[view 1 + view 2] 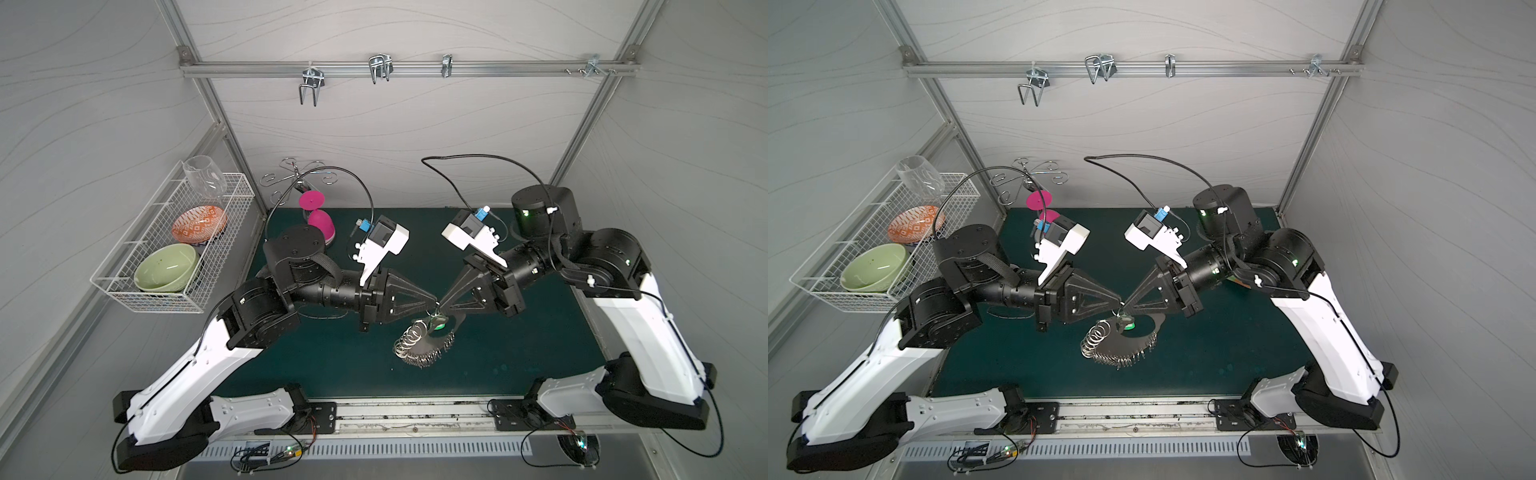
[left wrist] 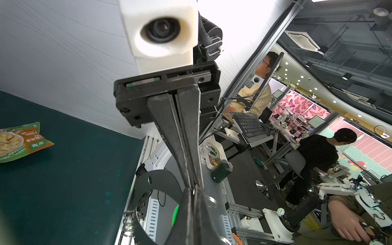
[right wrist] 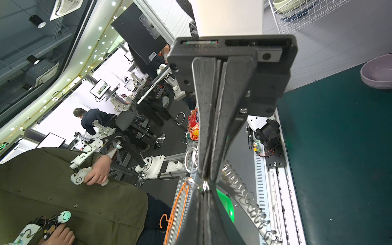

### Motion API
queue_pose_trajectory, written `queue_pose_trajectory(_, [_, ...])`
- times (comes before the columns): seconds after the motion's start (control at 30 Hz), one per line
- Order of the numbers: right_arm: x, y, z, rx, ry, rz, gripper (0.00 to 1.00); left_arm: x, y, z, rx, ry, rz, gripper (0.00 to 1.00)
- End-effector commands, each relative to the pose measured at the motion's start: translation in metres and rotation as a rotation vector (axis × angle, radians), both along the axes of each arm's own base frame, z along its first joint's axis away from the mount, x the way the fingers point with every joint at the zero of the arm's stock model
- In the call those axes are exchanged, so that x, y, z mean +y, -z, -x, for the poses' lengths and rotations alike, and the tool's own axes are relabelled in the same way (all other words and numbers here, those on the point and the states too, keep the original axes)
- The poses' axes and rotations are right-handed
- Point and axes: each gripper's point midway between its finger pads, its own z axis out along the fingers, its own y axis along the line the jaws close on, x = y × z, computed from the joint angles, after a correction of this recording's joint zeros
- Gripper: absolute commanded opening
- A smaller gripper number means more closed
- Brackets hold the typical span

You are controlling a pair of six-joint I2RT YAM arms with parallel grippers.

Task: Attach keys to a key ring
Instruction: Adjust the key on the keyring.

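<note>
dark green tabletop (image 1: 519, 353) inside a grey-walled cell, and the two arms are nose to nose over its middle. left pincer (image 1: 434, 299) is pressed together, right pincer (image 1: 440, 306) is pressed together too, tips touching. a small wire ring (image 3: 204, 186) sits right at that meeting point; which pincer actually grips it, cannot tell. the green key (image 1: 440, 327) hangs just beneath the tips, at the upper end of the key ring (image 1: 419, 348), the grey plate fringed with silver rings.

Left hand (image 1: 433, 300) meets right hand (image 1: 441, 306) tip-to-tip over the key ring (image 1: 428, 348).
</note>
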Motion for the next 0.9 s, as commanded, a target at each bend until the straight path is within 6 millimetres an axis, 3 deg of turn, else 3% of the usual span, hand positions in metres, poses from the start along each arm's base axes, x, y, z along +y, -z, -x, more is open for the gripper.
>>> queue_pose_trajectory(0.0, [-0.003,-0.010,0.005,-0.035,-0.013,-0.043,0.00,0.004,-0.016,0.001,-0.062,-0.006,0.060,0.00])
queue_pose_trajectory(0.07, [-0.002,-0.008,0.003,-0.036,-0.002,-0.035,0.06,0.007,-0.019,-0.002,-0.095,-0.039,0.077,0.00])
queue_pose_trajectory(0.2, [-0.003,-0.010,-0.008,-0.099,0.085,-0.042,0.52,0.016,-0.030,-0.008,-0.179,-0.121,0.132,0.00])
queue_pose_trajectory(0.3, [-0.010,-0.018,-0.024,-0.163,0.200,-0.085,0.72,0.020,-0.038,-0.013,-0.221,-0.168,0.171,0.00])
queue_pose_trajectory(0.43, [-0.019,-0.027,-0.041,-0.174,0.295,-0.137,0.73,0.021,-0.048,-0.018,-0.249,-0.203,0.209,0.00])
queue_pose_trajectory(0.6, [-0.015,-0.021,-0.045,-0.153,0.290,-0.101,0.59,0.020,-0.055,-0.025,-0.268,-0.238,0.244,0.00])
queue_pose_trajectory(0.87, [-0.007,-0.021,-0.050,-0.202,0.304,-0.093,0.52,0.016,-0.055,-0.030,-0.260,-0.250,0.240,0.00])
